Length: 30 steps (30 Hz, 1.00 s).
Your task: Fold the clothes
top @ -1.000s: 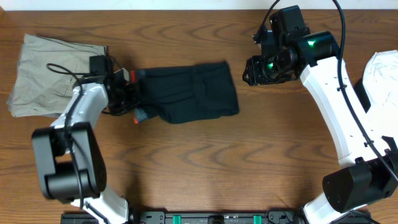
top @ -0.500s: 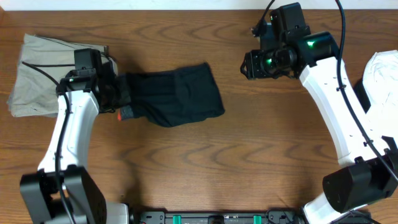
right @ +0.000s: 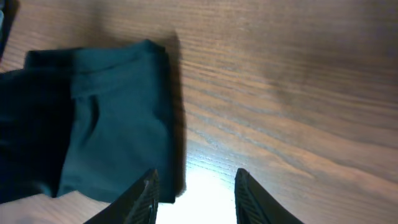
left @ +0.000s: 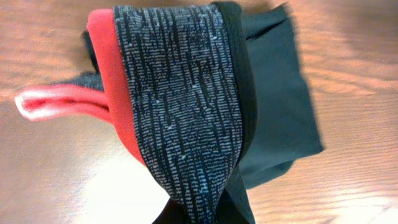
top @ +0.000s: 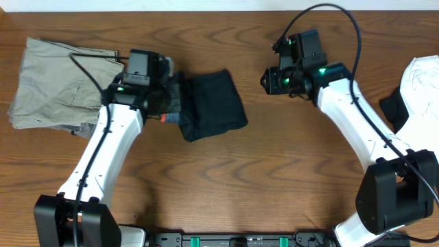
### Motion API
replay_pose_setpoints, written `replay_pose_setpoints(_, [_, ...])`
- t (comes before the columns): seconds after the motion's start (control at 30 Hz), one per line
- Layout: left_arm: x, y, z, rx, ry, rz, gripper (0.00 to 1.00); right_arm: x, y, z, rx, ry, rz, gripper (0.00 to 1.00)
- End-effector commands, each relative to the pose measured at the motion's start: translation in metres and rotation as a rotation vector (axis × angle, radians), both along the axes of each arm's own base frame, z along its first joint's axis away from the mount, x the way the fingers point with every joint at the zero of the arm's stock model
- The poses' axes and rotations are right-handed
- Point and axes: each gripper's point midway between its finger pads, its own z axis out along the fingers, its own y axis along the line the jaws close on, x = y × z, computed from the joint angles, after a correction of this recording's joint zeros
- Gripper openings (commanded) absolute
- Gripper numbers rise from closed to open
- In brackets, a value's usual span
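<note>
Since half a second ago the left gripper has travelled to the right, away from the khaki trousers, and it has carried the waistband with it, so the black leggings now look shorter from above. This gripper is clamped on the waistband end; in its wrist view the red-and-grey band hangs directly before the camera and runs from top to bottom, while the black part lies on the table behind it. From above, the long axis of the folded leggings goes left to right (a little tilted), with the waistband end at the left, at the gripper, and the plain folded end pointing to the right gripper. The right gripper has shifted slightly left and lower; it hovers just beside the right edge of the leggings, not touching them, and its fingers stand apart with only wood between them. A white garment lies at the far right edge.
</note>
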Motion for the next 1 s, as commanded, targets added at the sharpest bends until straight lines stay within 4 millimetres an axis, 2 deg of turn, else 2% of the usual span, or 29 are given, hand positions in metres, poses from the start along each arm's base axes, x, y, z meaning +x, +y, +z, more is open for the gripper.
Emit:
replay_pose_setpoints(0.0, [0.009, -0.019, 0.023, -0.027, -0.077, -0.021, 0.06, -0.01, 0.018, -0.015, 0.014, 0.014, 0.014, 0.37])
replay_pose_setpoints(0.17, [0.018, -0.042, 0.034, -0.048, -0.155, -0.072, 0.06, -0.017, 0.037, -0.034, 0.019, 0.012, 0.038, 0.37])
replay_pose_setpoints(0.27, [0.023, -0.053, 0.038, -0.056, -0.191, -0.094, 0.07, -0.019, 0.047, -0.055, 0.02, 0.057, 0.032, 0.34])
replay_pose_setpoints(0.4, [0.026, -0.058, 0.031, -0.052, -0.185, -0.102, 0.08, -0.018, 0.045, -0.075, -0.001, 0.095, -0.002, 0.33])
replay_pose_setpoints(0.5, [0.028, -0.059, 0.017, -0.044, -0.153, -0.102, 0.14, -0.015, 0.04, -0.076, -0.002, 0.094, -0.014, 0.35])
replay_pose_setpoints(0.7, [0.034, -0.061, -0.006, -0.034, -0.114, -0.102, 0.14, -0.016, 0.04, -0.076, -0.004, 0.098, -0.013, 0.36])
replay_pose_setpoints(0.97, [0.038, -0.072, -0.017, -0.035, -0.11, -0.125, 0.17, -0.013, 0.029, -0.08, -0.051, 0.094, -0.064, 0.36])
